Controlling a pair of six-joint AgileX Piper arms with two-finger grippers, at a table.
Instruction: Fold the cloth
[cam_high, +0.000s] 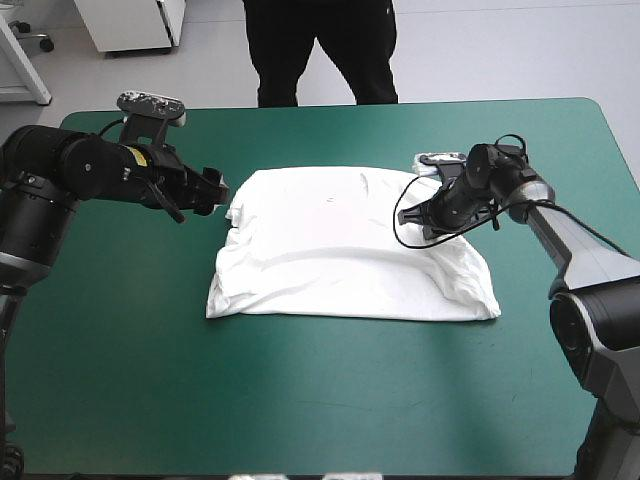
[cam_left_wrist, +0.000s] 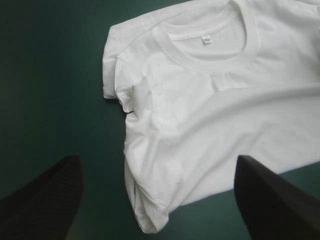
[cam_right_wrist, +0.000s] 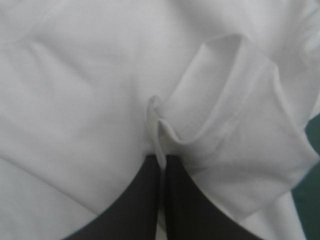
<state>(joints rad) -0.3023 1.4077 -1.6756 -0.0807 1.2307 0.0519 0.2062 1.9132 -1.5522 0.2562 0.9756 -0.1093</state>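
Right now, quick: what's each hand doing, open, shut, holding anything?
Left hand: open, holding nothing.
Right hand: shut on a fold of the T-shirt.

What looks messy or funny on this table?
Only the T-shirt is a bit messy: its edge nearest the left arm is rumpled and bunched, and the right tool pinches up a fold of it. Nothing looks spilled or torn.

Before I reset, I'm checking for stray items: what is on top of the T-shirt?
Only the right gripper, shut on a raised fold of the T-shirt. The left gripper stands open at its edge. Anything under the T-shirt is hidden.
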